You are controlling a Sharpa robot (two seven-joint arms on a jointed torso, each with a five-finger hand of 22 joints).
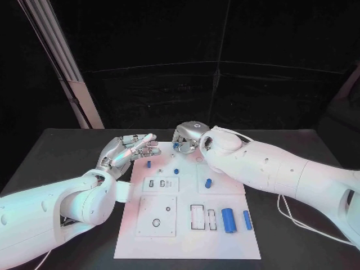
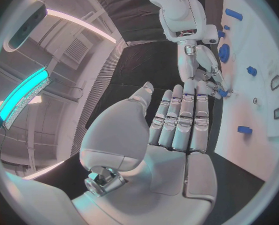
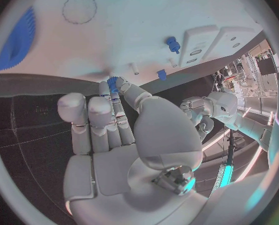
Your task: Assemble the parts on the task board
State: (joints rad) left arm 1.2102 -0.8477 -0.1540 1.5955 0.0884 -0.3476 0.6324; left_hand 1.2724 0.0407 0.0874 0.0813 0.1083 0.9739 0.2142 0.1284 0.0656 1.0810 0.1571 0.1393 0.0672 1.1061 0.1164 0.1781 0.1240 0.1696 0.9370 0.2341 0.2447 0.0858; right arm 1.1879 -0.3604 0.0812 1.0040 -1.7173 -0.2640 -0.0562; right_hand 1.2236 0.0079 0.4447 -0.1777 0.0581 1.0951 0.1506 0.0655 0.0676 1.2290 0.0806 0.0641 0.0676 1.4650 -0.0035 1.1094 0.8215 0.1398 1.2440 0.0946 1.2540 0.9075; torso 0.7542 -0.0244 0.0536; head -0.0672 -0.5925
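While only the left hand hovers, six parts (image 1: 227, 218) show.

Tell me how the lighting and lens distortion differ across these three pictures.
Head view: straight lines stay straight, the white task board is brightly lit against a dark backdrop, with a faint pink tint at its left edge. Left wrist view: fisheye circle, the board's edge bends, and a cyan light strip glares. Right wrist view: the same fisheye curving.

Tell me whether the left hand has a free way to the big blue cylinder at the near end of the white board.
Probably yes. The left hand hovers open at the board's far end; the cylinder lies uncovered, with nothing over it. The right hand works at the far edge, clear of that path.
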